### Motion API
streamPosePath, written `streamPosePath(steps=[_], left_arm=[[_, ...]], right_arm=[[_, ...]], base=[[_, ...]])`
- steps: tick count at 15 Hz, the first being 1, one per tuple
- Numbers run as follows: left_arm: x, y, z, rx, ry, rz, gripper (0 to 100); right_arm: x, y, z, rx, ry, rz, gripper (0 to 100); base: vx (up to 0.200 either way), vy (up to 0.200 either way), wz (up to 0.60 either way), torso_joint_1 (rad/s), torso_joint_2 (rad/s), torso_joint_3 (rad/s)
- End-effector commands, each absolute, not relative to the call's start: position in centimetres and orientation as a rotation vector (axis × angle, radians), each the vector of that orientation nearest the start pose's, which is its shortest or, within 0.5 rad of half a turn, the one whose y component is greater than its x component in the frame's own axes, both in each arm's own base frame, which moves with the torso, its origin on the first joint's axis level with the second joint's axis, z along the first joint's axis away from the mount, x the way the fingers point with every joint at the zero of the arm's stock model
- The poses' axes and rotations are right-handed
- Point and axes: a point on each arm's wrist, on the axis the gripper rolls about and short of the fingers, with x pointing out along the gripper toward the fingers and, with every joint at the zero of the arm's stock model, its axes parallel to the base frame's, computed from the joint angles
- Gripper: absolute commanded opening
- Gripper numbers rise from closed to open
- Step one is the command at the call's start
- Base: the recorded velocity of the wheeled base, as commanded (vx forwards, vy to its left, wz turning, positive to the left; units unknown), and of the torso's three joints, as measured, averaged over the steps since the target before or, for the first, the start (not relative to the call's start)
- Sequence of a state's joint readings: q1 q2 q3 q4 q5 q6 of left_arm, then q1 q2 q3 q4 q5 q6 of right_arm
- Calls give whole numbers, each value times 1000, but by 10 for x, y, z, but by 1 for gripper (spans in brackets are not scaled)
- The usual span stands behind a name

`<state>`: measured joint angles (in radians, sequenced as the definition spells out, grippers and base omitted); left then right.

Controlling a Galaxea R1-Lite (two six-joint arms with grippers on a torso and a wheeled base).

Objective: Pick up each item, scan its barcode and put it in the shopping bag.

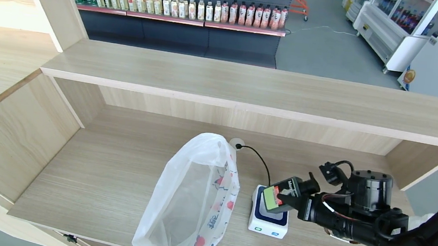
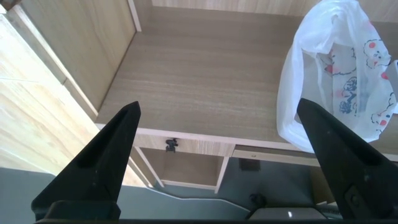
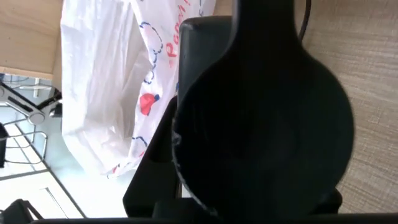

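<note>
The small green-and-red item (image 1: 269,198) is clenched in the right gripper (image 1: 282,197) and held just above the scanner (image 1: 268,226), presumably so its barcode can be read. Just beside the scanner, the shopping bag (image 1: 188,203) stands with its mouth open, ready to receive. I can make out nothing inside it. Beyond the bag from the scanner, the left gripper (image 2: 214,162) hangs spread wide and holds nothing.

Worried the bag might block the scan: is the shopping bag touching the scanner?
Apart. The head view shows a strip of bare counter between the shopping bag and the scanner.
</note>
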<state>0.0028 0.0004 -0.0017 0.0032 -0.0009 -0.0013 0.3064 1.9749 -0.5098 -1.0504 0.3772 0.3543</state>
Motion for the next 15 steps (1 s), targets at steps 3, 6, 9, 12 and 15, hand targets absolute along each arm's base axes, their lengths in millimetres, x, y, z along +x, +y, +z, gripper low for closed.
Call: streamPosePath(steps=[3,6,9,12,15], left_arm=[[-23,0,76,-2,2,2,100],[-23,0,76,2,2,2,100],[-23,0,76,2,2,3,100],[-23,0,76,2,2,2,100],[-23,0,76,2,2,2,100]], right_arm=[[262,89,129,227,328,637,0],[260,78,121,61,298,619,0],[256,77,118,6,296,629,0],[254,80,115,-12,298,650,0],[251,98,109,-12,315,730,0]], base=[[0,0,0,0,0,0],[0,0,0,0,0,0],[0,0,0,0,0,0],[0,200,0,2,4,4],[0,200,0,-4,-2,4]])
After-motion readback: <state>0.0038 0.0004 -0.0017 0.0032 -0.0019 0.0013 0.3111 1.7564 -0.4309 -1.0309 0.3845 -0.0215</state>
